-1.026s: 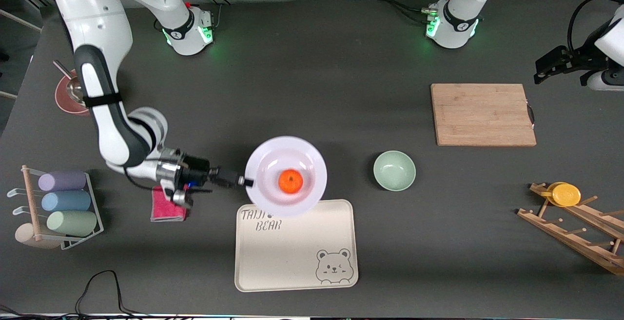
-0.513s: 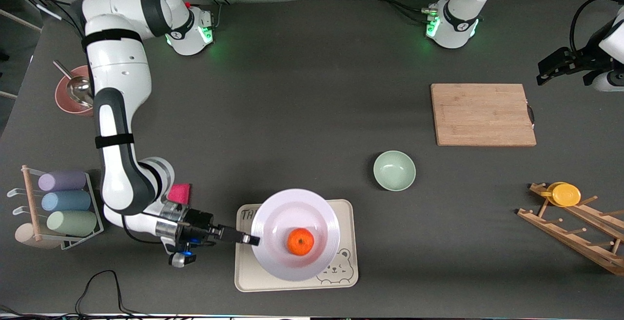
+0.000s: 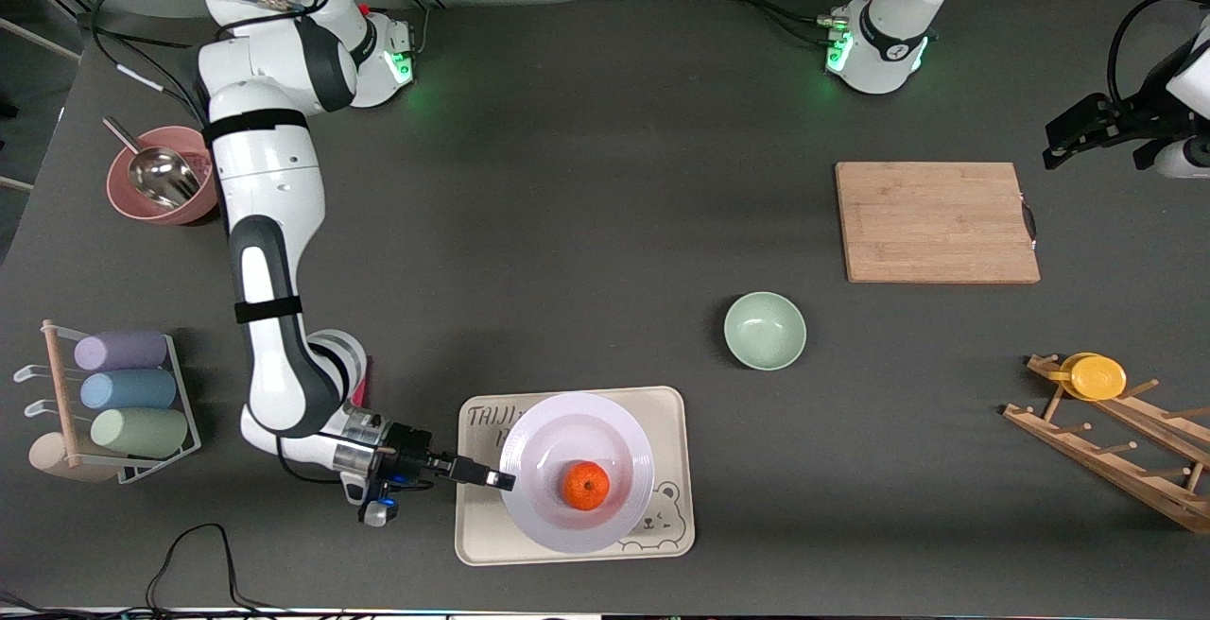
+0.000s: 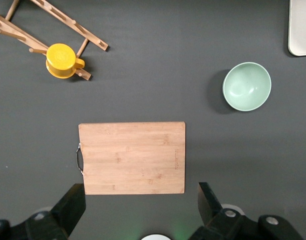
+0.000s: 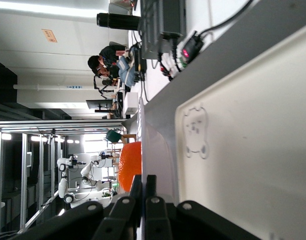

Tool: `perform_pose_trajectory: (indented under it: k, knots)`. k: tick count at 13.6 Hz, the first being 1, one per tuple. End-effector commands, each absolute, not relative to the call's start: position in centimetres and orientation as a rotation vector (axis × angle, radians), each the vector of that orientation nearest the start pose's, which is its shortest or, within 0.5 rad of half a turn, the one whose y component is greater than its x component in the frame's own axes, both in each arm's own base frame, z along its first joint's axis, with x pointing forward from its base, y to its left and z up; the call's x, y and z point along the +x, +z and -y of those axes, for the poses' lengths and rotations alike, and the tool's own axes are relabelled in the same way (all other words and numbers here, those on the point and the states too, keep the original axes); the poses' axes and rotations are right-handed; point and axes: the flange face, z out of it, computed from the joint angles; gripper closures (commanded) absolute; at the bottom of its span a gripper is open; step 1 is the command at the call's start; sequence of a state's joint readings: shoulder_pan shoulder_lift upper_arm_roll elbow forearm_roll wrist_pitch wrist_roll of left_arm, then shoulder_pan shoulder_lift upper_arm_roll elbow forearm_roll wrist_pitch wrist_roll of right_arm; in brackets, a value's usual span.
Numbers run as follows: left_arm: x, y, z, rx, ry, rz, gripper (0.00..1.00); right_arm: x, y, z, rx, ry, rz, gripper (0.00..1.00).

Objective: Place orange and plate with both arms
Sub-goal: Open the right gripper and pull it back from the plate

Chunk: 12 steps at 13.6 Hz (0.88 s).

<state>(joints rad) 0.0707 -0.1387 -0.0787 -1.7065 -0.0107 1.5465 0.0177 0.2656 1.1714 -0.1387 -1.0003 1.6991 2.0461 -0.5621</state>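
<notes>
The white plate (image 3: 577,431) lies over the cream bear-printed tray (image 3: 482,535) with the small orange (image 3: 586,486) in its well. My right gripper (image 3: 501,480) is shut on the plate's rim at the edge toward the right arm's end of the table. In the right wrist view the plate's rim (image 5: 155,150) runs between the shut fingers (image 5: 143,192), with the orange (image 5: 130,165) beside it and the tray (image 5: 252,150) below. My left gripper (image 4: 140,207) is open and empty, held high over the table near the wooden cutting board (image 3: 936,221), at the left arm's end.
A pale green bowl (image 3: 765,330) stands beside the tray. A wooden rack (image 3: 1115,440) with a yellow mug (image 3: 1097,376) is at the left arm's end. A cup rack (image 3: 113,403), a pink cloth (image 3: 364,374) and a pink bowl with a scoop (image 3: 161,185) are at the right arm's end.
My right gripper has carried the plate with the orange toward the front camera, from beside the tray's far edge to over the tray, and lower. The left arm has barely moved.
</notes>
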Motion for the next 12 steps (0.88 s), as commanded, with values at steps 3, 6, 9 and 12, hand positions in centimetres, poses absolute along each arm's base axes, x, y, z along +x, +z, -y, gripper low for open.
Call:
perform_pose_trajectory:
  k: [3, 6, 9, 12]
  knots:
    - [51.0, 63.4, -1.2, -3.158, -0.003, 0.02, 0.0, 75.8, 10.9, -19.9, -1.823, -0.272, -0.185, 1.0]
    - [51.4, 62.6, -1.2, -3.161, -0.015, 0.024, 0.0, 75.3, 9.4, -19.9, -1.836, -0.278, -0.166, 1.0]
    - [51.4, 62.6, -1.3, -3.161, -0.015, 0.028, 0.0, 75.2, 9.3, -20.0, -1.837, -0.278, -0.163, 0.97]
    - [51.4, 62.5, -1.3, -3.163, -0.015, 0.029, 0.0, 75.3, 9.5, -20.1, -1.834, -0.277, -0.163, 0.44]
